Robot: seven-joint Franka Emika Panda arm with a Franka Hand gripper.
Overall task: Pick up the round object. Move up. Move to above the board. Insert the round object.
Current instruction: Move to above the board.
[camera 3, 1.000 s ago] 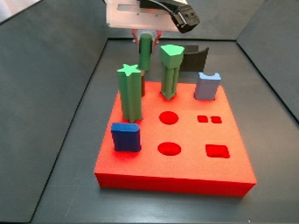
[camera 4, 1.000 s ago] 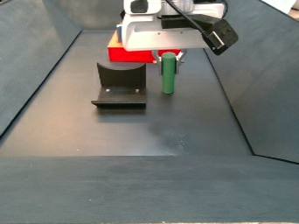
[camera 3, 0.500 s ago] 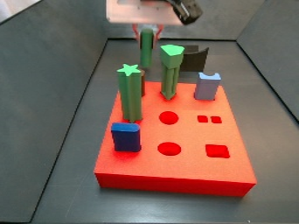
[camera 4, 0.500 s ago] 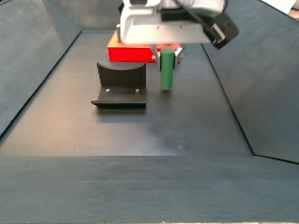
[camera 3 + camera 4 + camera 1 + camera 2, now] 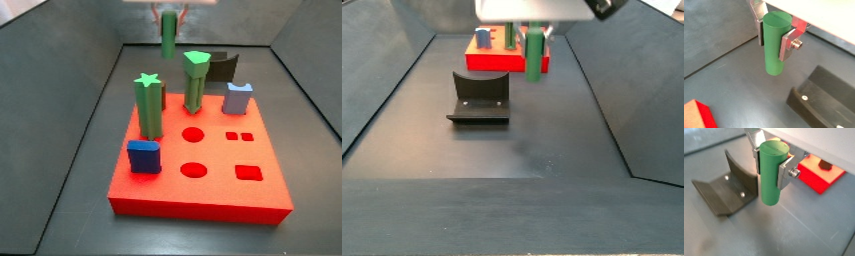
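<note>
While I watch from afar:
Round object: round object (image 5: 775, 44) hangs upright, long axis vertical, round top between the fingers (image 5: 789, 44).
Gripper: gripper (image 5: 769, 159) clamped on its upper part, at the top edge in both side views.
Board: red board (image 5: 201, 170), lower centre, well apart.
Surface: dark grey counter (image 5: 502, 140) with sloped walls; fixture (image 5: 480, 97) nearby.

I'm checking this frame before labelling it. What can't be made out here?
- Tool: in both side views its body is cut off by the top edge.
- Round object: top hidden in a side view, same edge.
- Board: holes hidden in a side view, too low an angle.
</note>
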